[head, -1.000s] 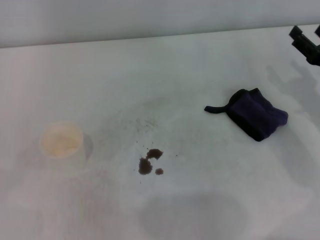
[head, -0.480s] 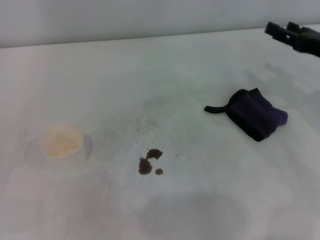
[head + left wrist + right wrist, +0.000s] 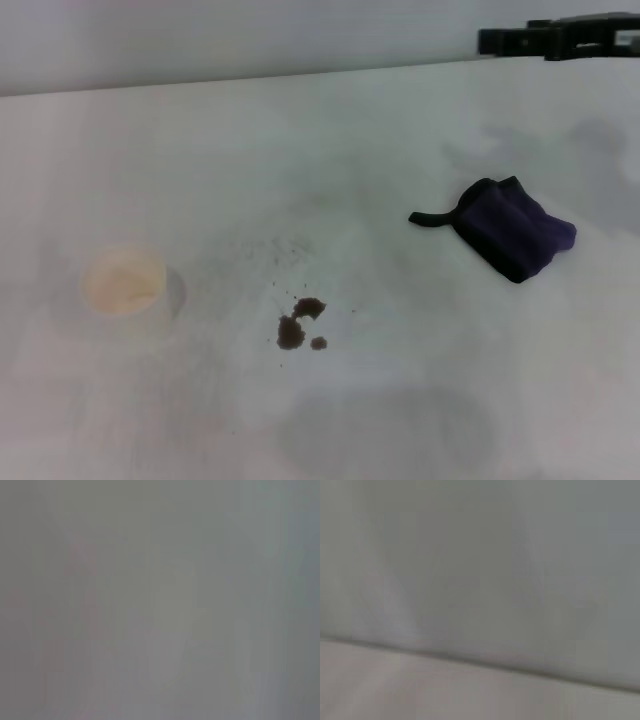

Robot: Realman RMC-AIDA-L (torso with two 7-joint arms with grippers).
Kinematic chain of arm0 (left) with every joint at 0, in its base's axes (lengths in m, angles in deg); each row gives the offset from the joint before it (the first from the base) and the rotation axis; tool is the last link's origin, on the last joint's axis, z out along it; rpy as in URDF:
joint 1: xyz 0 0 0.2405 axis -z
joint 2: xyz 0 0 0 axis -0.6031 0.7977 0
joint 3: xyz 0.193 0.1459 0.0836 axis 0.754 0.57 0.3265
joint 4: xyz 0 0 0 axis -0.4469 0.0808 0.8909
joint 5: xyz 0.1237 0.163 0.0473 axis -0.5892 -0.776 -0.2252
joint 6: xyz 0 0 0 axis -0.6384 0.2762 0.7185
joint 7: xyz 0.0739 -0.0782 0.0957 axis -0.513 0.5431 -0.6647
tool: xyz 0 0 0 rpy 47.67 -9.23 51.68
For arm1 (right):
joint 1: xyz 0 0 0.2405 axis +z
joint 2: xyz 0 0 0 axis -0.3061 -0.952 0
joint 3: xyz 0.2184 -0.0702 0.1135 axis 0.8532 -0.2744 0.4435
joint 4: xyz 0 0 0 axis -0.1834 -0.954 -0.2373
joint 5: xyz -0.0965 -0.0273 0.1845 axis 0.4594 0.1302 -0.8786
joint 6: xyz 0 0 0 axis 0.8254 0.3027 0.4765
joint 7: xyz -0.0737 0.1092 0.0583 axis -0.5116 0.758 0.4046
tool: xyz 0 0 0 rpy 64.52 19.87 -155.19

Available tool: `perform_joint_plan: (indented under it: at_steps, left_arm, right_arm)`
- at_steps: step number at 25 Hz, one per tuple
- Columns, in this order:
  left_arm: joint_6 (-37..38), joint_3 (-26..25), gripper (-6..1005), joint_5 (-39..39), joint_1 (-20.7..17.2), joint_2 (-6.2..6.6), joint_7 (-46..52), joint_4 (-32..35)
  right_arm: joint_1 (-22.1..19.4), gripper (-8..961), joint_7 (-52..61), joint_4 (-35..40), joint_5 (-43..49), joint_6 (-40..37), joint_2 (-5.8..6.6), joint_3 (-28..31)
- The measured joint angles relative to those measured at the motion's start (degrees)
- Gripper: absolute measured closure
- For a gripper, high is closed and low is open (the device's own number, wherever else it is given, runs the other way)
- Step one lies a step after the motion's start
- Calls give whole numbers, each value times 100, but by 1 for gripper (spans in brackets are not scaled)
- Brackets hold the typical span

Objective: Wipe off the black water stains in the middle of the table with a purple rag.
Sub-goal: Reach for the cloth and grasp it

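The purple rag [image 3: 515,239] lies bunched on the desk [image 3: 420,130], well right of the black water stains [image 3: 298,325] at its middle. My right claw [image 3: 500,41] hangs beyond it at the far edge; it is spread open. The rag looks soft and light (strap too thin), so I would pinch the thick folded bulk.

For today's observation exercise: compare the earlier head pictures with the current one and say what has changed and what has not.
The right gripper has swung from the right edge up and leftward along the table's far edge, above and beyond the purple rag. It has grasped nothing. The rag, black water stains, paper cup and table are unchanged.
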Motion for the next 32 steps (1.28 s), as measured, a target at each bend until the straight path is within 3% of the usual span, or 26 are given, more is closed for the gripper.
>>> perform_joint_plan:
  at_steps: [5,10,17,21,25,32]
  left_arm:
    - [-913,-8,120,58,-34,-20,-328,24]
    - [-1437,-11,121,194,4,-22,-488,19]
    - [-585,-10,122,187,66,-18,-494,-55]
    - [-257,-10,123,195,89,-11,-500,-143]
    - [-44,-10,123,176,127,0,-502,-232]
    - [57,1,123,162,123,-2,-505,-321]
  right_arm:
    - [618,130,695,-88,1366,817,-27,46]
    - [839,145,954,-25,2145,1259,-75,46]
    - [1254,166,1463,-61,2897,2180,-149,-59]
    - [1575,199,1780,78,3620,2472,-186,-499]
    - [1932,240,1943,701,4050,2405,-200,-980]
    - [2442,245,1825,2008,4098,1825,-192,-1163]
